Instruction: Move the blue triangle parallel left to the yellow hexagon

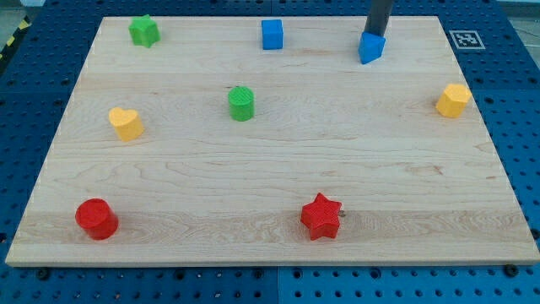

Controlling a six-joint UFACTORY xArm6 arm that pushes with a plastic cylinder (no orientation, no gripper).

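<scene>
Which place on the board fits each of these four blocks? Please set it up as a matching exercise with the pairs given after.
Blocks:
1. green star
2. red cylinder
3. yellow hexagon
4. blue triangle

Places:
A. the view's right edge, mid-height
B. the view's top, right of centre, directly below my tip
C. the view's top left corner
D. the view's bottom left corner

Pairs: 1-C, 2-D, 3-A, 4-B

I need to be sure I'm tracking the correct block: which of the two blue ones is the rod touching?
The blue triangle near the view's top right; my tip sits right behind it. The blue cube stands apart, further left.
</scene>
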